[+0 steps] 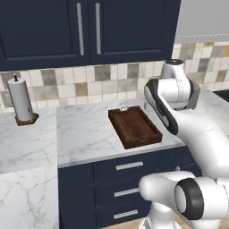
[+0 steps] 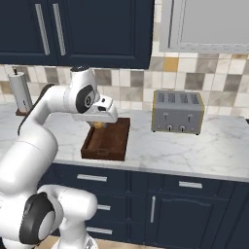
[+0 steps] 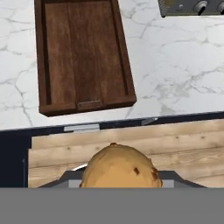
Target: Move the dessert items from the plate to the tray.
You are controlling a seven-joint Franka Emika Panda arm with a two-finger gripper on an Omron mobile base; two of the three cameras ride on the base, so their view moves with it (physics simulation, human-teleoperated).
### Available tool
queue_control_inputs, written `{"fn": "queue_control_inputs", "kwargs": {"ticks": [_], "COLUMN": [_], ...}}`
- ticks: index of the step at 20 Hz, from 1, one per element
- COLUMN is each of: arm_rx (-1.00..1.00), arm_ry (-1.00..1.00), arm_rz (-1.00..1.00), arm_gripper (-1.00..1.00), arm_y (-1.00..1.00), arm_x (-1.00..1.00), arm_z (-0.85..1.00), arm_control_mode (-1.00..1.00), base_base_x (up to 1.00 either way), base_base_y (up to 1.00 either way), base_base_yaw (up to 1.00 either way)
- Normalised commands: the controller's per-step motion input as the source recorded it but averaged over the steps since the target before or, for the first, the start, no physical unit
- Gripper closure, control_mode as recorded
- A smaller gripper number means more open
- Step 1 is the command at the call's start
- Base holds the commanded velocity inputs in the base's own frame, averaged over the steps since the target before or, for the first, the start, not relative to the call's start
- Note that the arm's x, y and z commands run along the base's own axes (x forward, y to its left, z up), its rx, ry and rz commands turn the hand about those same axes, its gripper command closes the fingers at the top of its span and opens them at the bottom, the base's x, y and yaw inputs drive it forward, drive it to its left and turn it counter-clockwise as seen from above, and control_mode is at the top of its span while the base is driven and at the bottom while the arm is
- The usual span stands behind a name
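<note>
In the left base view, the dark wooden tray (image 1: 134, 126) is seen lying empty near the counter's (image 1: 85, 129) front edge. In the right base view, the pincer (image 2: 98, 123) hangs over the tray's far end, away from the toaster (image 2: 177, 111). In the hand view, a tan muffin (image 3: 120, 168) is pinched between the pincer's tips. It should be lowered squarely inside the rim before release.
</note>
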Motion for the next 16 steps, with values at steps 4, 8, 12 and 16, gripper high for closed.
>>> {"fn": "queue_control_inputs", "kwargs": {"ticks": [4,8,12,16], "arm_rx": [0.0,0.0,0.0,0.01], "arm_ry": [0.0,-0.02,0.01,0.1], "arm_rz": [0.01,0.0,0.0,0.0], "arm_gripper": [1.0,1.0,1.0,1.0], "arm_y": [0.15,0.02,0.04,0.07], "arm_x": [0.41,0.71,1.0,1.0], "arm_z": [0.0,-0.04,-0.19,-0.08], "arm_control_mode": [-1.0,-1.0,-1.0,-1.0], "base_base_x": [0.0,0.0,0.0,0.0], "base_base_y": [0.0,0.0,0.0,0.0], "base_base_yaw": [0.0,0.0,0.0,0.0]}}
